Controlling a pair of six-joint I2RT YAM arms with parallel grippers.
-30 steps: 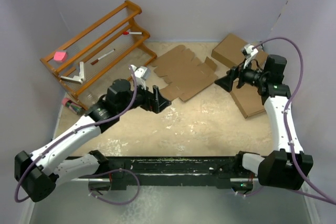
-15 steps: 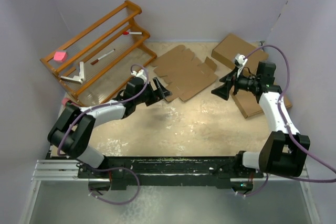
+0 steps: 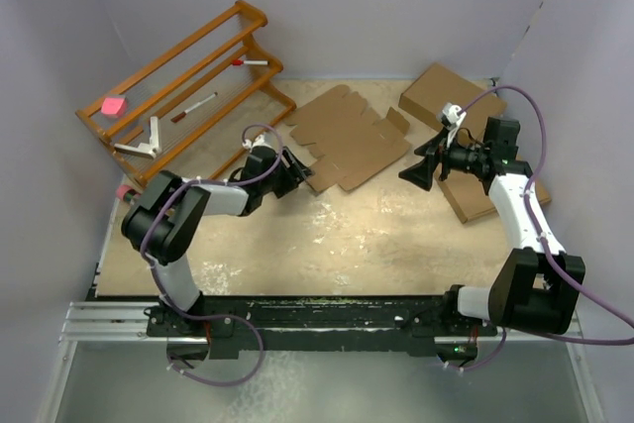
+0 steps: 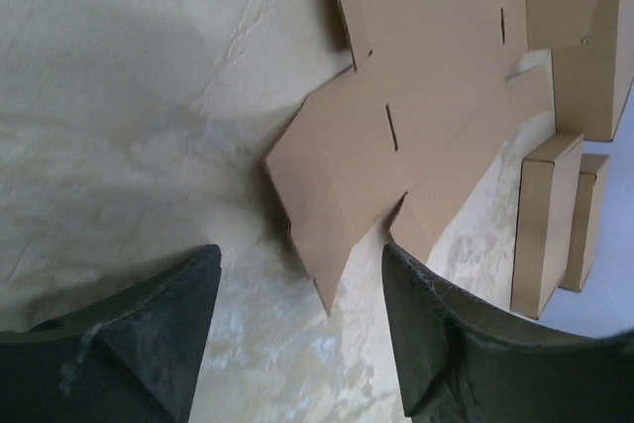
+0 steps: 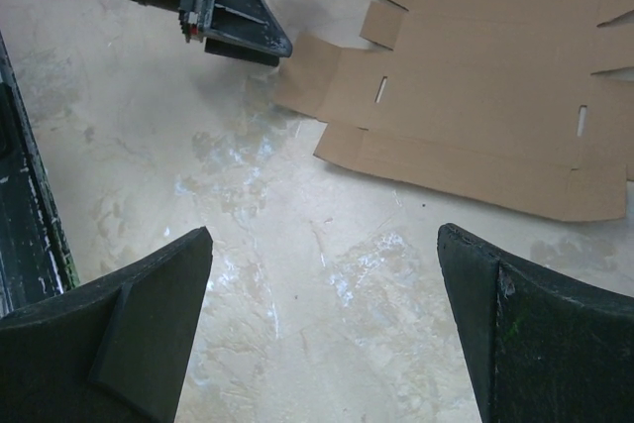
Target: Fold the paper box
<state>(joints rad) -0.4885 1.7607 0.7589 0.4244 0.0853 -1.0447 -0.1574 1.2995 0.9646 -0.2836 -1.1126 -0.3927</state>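
The paper box (image 3: 349, 134) lies flat and unfolded at the back middle of the table, a brown die-cut sheet with slots and notched flaps. My left gripper (image 3: 303, 174) is low at its near-left corner. In the left wrist view the paper box's (image 4: 396, 116) pointed corner flap reaches in between the left gripper's (image 4: 299, 257) fingers; they stand apart and touch nothing. My right gripper (image 3: 417, 168) hovers open just off the sheet's right edge. In the right wrist view the right gripper (image 5: 325, 235) has only bare table between its fingers, with the paper box (image 5: 495, 96) ahead.
Two ready-made brown boxes lie at the back right, one (image 3: 441, 92) by the wall and one (image 3: 472, 192) under the right arm. A wooden rack (image 3: 188, 86) with markers, a pink piece (image 3: 114, 104) and a white bracket (image 3: 149, 141) fills the back left.
The left arm has stretched forward, bringing its gripper to the sheet's near-left corner, and its jaws have narrowed. The right gripper shifted slightly left early on, then held still.
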